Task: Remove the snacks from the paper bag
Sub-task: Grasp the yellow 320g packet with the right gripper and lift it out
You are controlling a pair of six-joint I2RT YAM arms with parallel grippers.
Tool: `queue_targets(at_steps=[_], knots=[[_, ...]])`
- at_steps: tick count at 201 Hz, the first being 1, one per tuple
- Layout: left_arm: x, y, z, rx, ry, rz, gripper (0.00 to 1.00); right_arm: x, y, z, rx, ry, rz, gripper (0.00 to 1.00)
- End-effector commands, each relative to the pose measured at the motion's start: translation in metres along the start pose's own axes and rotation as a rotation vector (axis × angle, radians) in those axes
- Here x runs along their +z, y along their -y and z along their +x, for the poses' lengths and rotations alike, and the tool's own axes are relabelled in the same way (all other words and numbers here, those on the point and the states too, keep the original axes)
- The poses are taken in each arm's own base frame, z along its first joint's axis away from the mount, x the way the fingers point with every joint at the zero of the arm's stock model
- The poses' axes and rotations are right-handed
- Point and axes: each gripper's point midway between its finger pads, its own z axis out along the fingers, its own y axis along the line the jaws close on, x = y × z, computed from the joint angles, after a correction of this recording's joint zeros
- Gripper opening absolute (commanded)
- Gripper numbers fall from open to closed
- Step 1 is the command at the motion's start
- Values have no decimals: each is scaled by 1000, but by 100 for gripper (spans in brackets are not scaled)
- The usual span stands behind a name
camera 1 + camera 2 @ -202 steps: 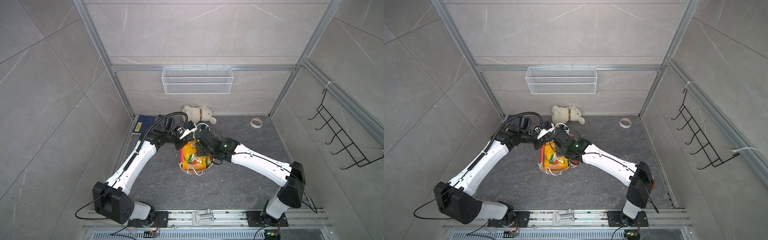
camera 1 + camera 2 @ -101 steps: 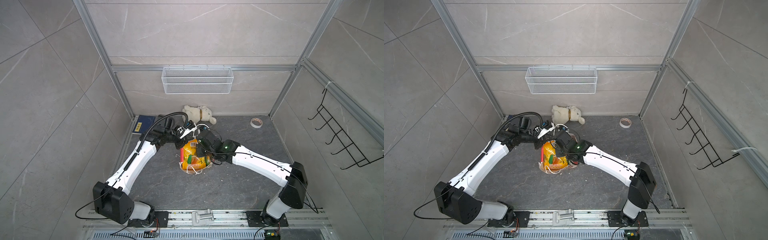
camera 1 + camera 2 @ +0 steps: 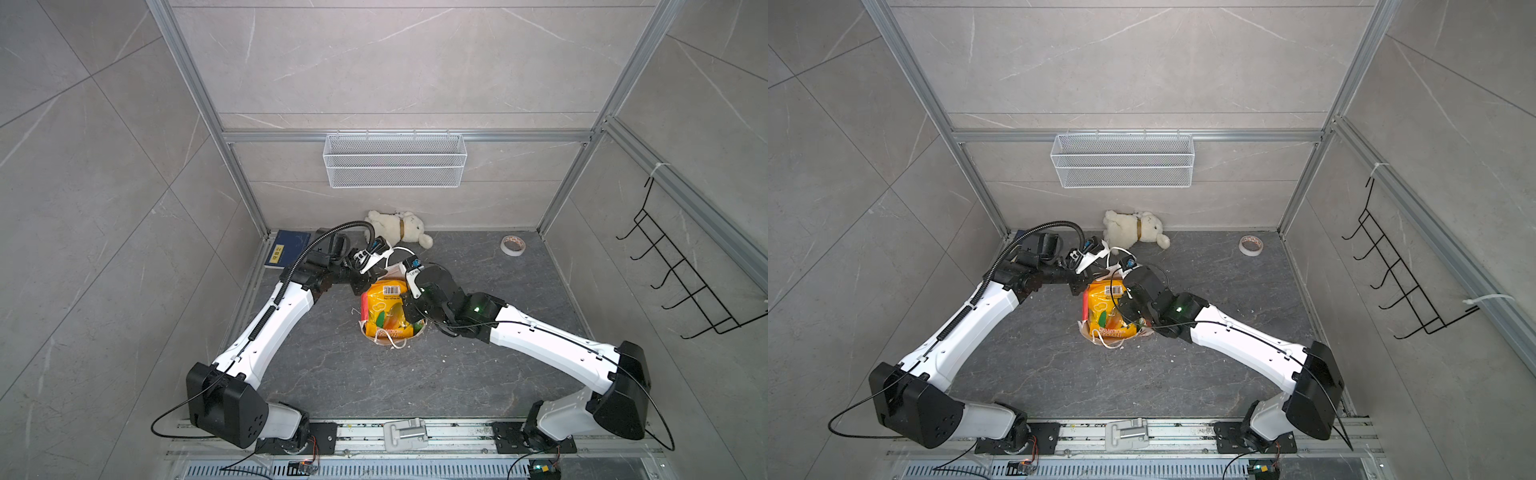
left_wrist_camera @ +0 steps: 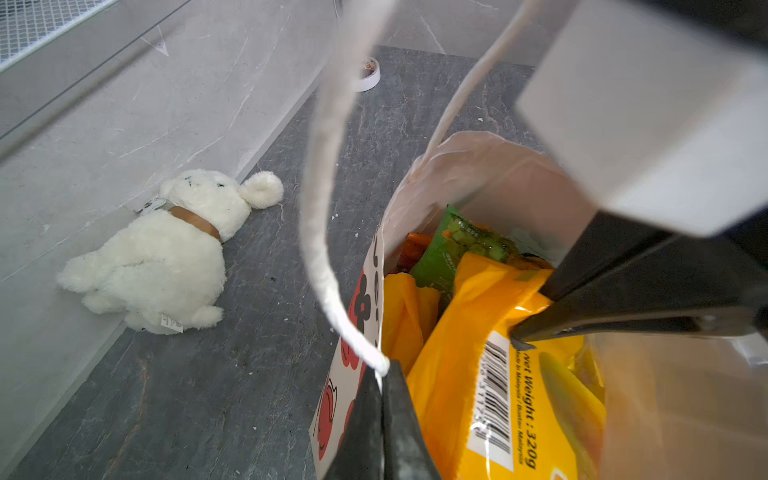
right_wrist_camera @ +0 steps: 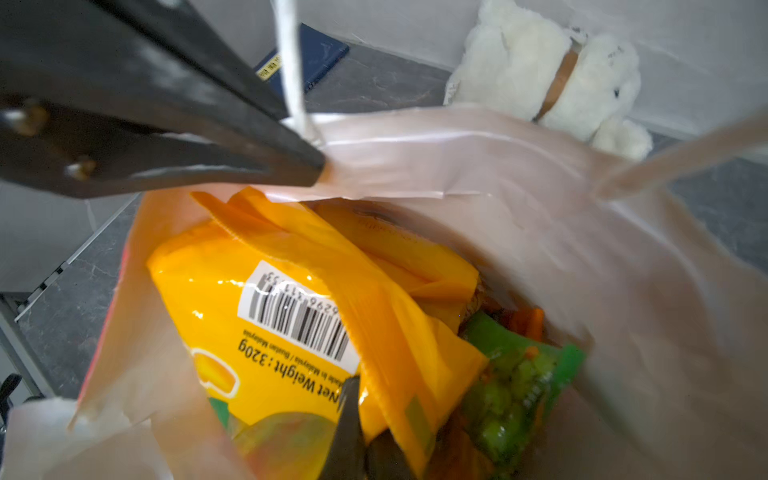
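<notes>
Our right hand (image 5: 360, 415) is pinched together on the top seam of a yellow packet (image 5: 257, 257), just beside its barcode. Directly under the hand, that packet lies uppermost in the mouth of the paper bag (image 5: 457, 149). More yellow packets sit behind it, and a green packet (image 5: 519, 374) is wedged deeper, on the far side of the hand. Across the opening, our left hand (image 4: 384, 386) is clamped shut on the bag's rim where a cord handle (image 4: 320, 208) is tied in, holding the mouth open.

We judge the pinch to be thin. Slick foil held only by its seam could slide free as we lift. The packet also looks nearly as wide as the opening, so it could catch on the paper, haul the bag up with it or tear the rim at our left hand. The loose cord hangs close enough to snag our right hand on the way out.

The right wrist view shows the seam grip and the depth of the pile. The left wrist view shows the rim clamp and the red print on the bag's outer face. Both top views hide the fingertips under the wrists. They do show the bag standing on the table (image 3: 374, 374) between the arms. Every packet we can see is inside the bag.
</notes>
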Motion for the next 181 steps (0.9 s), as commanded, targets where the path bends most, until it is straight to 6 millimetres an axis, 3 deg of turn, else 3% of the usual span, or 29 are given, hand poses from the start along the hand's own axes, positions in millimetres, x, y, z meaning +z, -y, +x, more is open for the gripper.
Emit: queue_targets(at_steps=[1, 86, 125, 181], knots=[[-3, -13, -26, 36, 80, -47, 0, -25, -15, -30, -110, 141, -91, 0], [-2, -29, -32, 29, 63, -96, 0, -54, -13, -58, -210, 338, -87, 0], [-5, -30, -36, 47, 66, -109, 0, -73, -3, -80, -212, 420, -34, 0], [-6, -30, -36, 52, 72, -115, 0, -110, -6, -119, -215, 533, -40, 0]])
